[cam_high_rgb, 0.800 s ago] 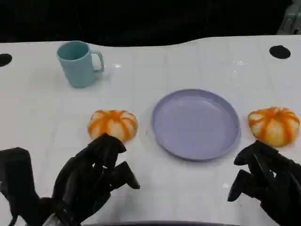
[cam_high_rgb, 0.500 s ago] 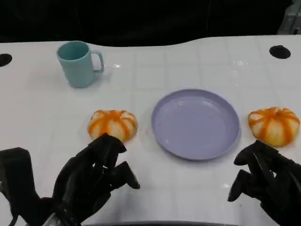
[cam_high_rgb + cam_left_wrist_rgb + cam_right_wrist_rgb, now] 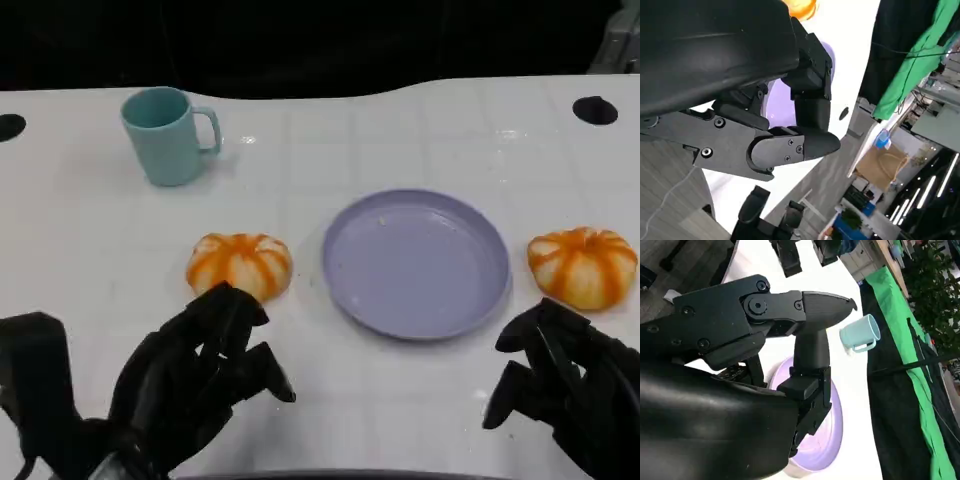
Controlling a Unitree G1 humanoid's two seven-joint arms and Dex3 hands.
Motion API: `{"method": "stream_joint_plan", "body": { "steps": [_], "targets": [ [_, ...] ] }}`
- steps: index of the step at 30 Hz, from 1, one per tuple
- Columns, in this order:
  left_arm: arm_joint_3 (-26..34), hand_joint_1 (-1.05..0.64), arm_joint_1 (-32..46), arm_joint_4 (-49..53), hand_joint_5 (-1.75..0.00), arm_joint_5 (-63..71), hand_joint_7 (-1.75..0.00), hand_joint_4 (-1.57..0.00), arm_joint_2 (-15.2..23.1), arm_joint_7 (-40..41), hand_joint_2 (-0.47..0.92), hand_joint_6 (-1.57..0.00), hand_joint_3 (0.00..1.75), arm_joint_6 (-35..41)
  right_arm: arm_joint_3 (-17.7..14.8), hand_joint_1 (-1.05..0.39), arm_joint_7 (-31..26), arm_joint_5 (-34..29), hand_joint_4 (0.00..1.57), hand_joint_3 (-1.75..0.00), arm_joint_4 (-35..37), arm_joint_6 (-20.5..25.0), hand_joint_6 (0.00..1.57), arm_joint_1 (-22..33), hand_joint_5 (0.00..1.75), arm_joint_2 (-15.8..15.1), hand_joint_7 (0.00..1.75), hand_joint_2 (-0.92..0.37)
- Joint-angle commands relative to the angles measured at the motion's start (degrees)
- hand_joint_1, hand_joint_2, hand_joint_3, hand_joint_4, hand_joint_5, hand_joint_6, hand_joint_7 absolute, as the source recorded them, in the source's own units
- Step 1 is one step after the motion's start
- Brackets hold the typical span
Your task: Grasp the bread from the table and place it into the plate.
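Fingers (image 3: 235, 320) of both hands nearly closed, holding nothing; right wrist view adds the cup (image 3: 860, 335).

Right robot hand (image 3: 565, 395) partly off-frame

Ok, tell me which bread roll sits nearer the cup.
The bread roll on the robot's left of the plate, just beyond the left hand. The other roll lies across the plate, far from the cup.

lab (green backdrop (image 3: 920, 390), clutter)
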Motion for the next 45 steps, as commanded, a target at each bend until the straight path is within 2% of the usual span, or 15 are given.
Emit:
{"method": "stream_joint_plan", "body": {
  "steps": [1,4,8,11,15,20,23,26,30,34,40,45],
  "targets": [
    [-1.3,-0.59,-0.2,-0.8,-1.49,3.6,-1.14,-0.6,1.9,-0.8,0.92,-0.52,0.3,-3.3,-0.3,-0.45,-0.2,0.4,0.64,-0.38,-0.4,-0.5,0.49,0.1,1.75,-0.1,1.62,-0.92],
    [-3.4,-0.54,-0.3,-0.9,-1.24,9.2,-0.7,-0.51,3.4,-1.8,0.92,-0.51,0.22,-9.1,-0.2,-0.45,-0.1,0.2,0.63,-0.38,-0.4,-0.6,0.48,0.1,1.75,-0.2,1.62,-0.92],
    [-6.1,-0.59,-1.1,0.8,-1.01,18.1,-0.42,-0.41,6.3,-2.4,0.92,-0.48,0.1,-17.6,-0.3,-0.45,-0.2,0.4,0.63,-0.38,-0.3,-0.4,0.48,0.0,1.75,0.0,1.62,-0.92],
    [-8.0,-0.61,-1.9,2.1,-0.86,26.4,-0.27,-0.29,10.2,-2.8,0.92,-0.43,0.11,-24.4,-0.2,-0.45,-0.7,0.3,0.64,-0.37,-0.4,0.1,0.49,-0.2,1.75,0.2,1.63,-0.92],
    [-9.2,-0.56,-3.6,2.3,-0.72,33.7,-0.13,-0.21,13.5,-2.1,0.92,-0.43,0.04,-27.6,0.0,-0.45,-0.6,0.0,0.64,-0.38,-0.2,-0.4,0.49,-0.4,1.75,0.1,1.62,-0.92],
    [-10.1,-0.51,-6.0,3.8,-0.64,41.5,-0.05,-0.11,16.7,-1.4,0.89,-0.39,0.0,-31.3,0.0,-0.45,-0.2,-0.1,0.64,-0.39,0.1,-0.8,0.49,-0.4,1.75,0.0,1.62,-0.92],
    [-11.6,-0.51,-9.2,7.1,-0.6,51.8,-0.02,-0.03,21.2,0.9,0.87,-0.34,0.0,-38.2,-0.2,-0.45,-0.7,0.2,0.64,-0.38,-0.1,-0.2,0.49,-0.5,1.75,0.2,1.62,-0.92],
    [-12.4,-0.47,-11.7,9.9,-0.56,57.2,-0.01,0.0,23.5,2.3,0.83,-0.32,0.0,-42.5,-0.3,-0.44,-0.9,0.2,0.64,-0.37,-0.2,0.0,0.49,-0.5,1.75,0.2,1.62,-0.92],
    [-14.2,-0.48,-15.1,12.1,-0.46,65.4,-0.01,0.0,25.8,3.6,0.81,-0.29,0.0,-44.2,-0.4,-0.44,-0.7,0.3,0.63,-0.37,0.0,-0.3,0.5,-0.4,1.75,0.3,1.61,-0.92],
    [-15.6,-0.49,-16.9,13.3,-0.39,70.8,-0.01,0.0,26.7,4.6,0.79,-0.28,0.0,-44.4,-0.5,-0.44,-0.4,0.4,0.63,-0.37,0.2,-0.5,0.5,-0.4,1.75,0.2,1.61,-0.92],
    [-20.0,-0.5,-21.7,17.0,-0.25,79.5,-0.01,0.0,27.0,1.9,0.77,-0.23,0.0,-40.5,-0.2,-0.45,-0.6,0.1,0.63,-0.37,-0.3,-0.4,0.49,-0.1,1.75,0.3,1.61,-0.92],
    [-23.8,-0.45,-27.3,25.4,-0.29,82.3,0.0,0.0,25.0,1.9,0.75,-0.22,0.0,-38.4,-0.2,-0.45,0.1,0.2,0.63,-0.39,-0.1,-1.0,0.49,0.0,1.75,0.1,1.62,-0.92]
  ]
}}
